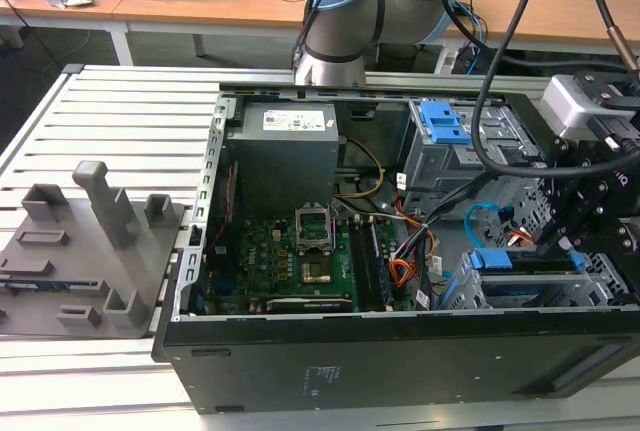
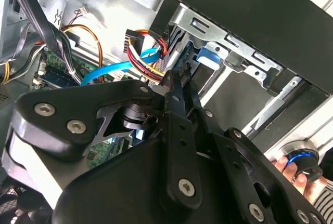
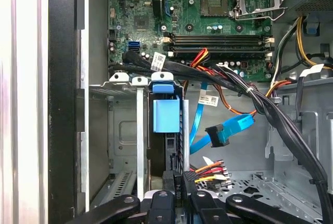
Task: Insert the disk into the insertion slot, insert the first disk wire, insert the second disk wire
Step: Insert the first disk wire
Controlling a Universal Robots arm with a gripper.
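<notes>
The disk [image 3: 166, 115] is seen standing on edge inside the insertion slot [image 3: 119, 135]. Its blue carrier tab sits level with the cage's front rail, so the first step is judged to be done. In the exterior view the same blue frame [image 1: 492, 260] is found low in the perforated cage, at the exterior view's right end of the open computer case [image 1: 400, 371].

The first disk wire [image 3: 210, 170] is brought up to the rear edge of the disk. Its red, orange and black leads fan away from a small black plug that is pinched by the tool [image 3: 181, 193]. The tool is drawn nearly closed on that plug, as is also suggested in the second wrist view [image 2: 174, 81], where the two fingers converge just beside the coloured leads. Whether the plug is fully seated in the disk's socket cannot be told, so this step is judged to be under way rather than finished.

The second disk wire [image 3: 237, 125] is left hanging free beside the cage. Its plug is clear of the disk and touches nothing, so that connection is not yet made.

Further out, the motherboard [image 3: 208, 5] lies beyond the cage, and the case rests on a slatted metal surface [image 1: 120, 111]. A person's hand [image 2: 289, 169] is seen outside the case wall, well apart from the work.
</notes>
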